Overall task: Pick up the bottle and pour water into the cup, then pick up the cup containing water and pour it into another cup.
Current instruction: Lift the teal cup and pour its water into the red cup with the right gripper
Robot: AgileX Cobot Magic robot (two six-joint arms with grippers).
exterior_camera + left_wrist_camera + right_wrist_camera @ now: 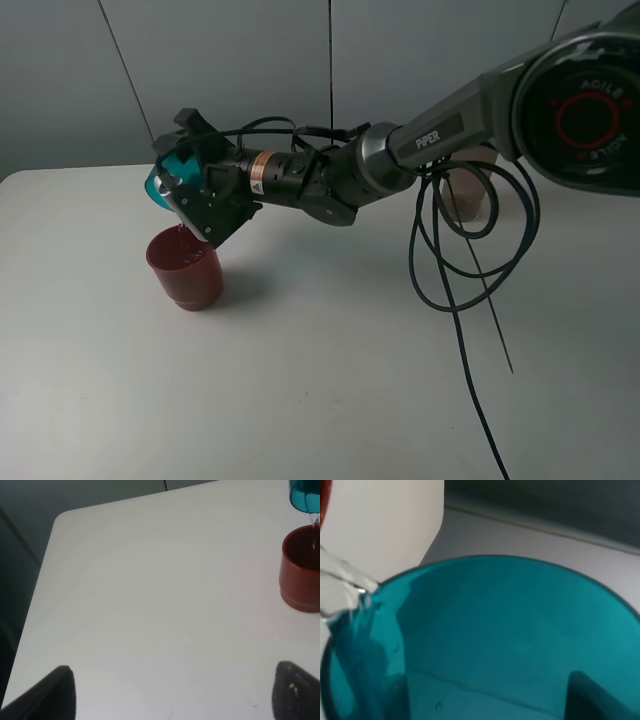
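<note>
Right gripper point(185, 205) tilting cup point(165, 183) sideways

tilted cup point(163, 183) above another cup point(187, 268) on table point(300, 380), bottle point(465, 195) far right

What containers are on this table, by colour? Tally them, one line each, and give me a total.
teal-blue cup: 1
dark red cup: 1
grey-brown bottle, partly hidden behind the cables: 1
Total: 3
</note>
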